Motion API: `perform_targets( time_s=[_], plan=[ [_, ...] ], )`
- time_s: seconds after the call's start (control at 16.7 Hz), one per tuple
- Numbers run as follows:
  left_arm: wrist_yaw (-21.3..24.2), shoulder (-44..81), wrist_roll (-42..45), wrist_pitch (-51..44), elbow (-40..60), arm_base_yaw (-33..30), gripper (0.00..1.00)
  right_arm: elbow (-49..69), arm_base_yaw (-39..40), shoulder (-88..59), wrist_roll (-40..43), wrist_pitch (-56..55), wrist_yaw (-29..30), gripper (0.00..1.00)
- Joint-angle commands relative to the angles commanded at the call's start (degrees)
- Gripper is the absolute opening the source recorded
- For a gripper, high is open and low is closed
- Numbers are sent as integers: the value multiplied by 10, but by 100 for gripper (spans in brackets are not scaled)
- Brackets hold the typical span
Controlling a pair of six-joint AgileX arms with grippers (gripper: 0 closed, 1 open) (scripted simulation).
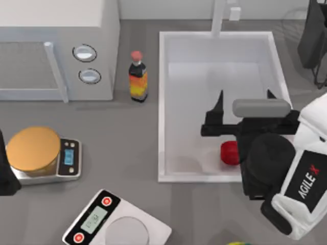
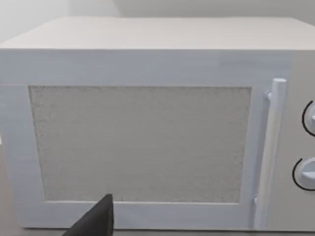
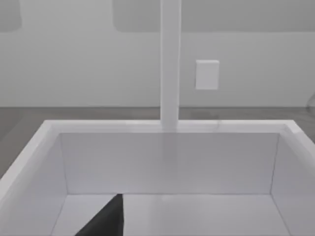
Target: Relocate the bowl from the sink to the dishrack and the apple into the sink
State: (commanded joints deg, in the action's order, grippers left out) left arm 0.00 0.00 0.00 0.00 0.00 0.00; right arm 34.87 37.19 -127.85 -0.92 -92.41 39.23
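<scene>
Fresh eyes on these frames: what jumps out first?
The right gripper hangs over the white sink, jaws spread wide, with the red apple lying inside the basin near its front wall. At the table's left stand a big white microwave and an orange-topped scale.

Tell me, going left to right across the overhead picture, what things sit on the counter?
Orange-topped scale → microwave → white scale → sauce bottle → sink, with the apple in it beneath the open right gripper → dishrack.
</scene>
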Motion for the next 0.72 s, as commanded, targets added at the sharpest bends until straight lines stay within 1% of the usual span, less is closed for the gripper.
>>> perform_targets(
  time_s=[0.3,0.42,0.6,0.72],
  plan=[
    [0,0,0,0,0,0,100,0,1,0,0,0,0,100],
    [0,0,0,0,0,0,100,-7,-8,17,0,11,-8,100],
    [0,0,0,0,0,0,100,-33,-36,86,1,57,-38,100],
    [0,0,0,0,0,0,100,-56,-60,159,2,111,-62,100]
  ],
)
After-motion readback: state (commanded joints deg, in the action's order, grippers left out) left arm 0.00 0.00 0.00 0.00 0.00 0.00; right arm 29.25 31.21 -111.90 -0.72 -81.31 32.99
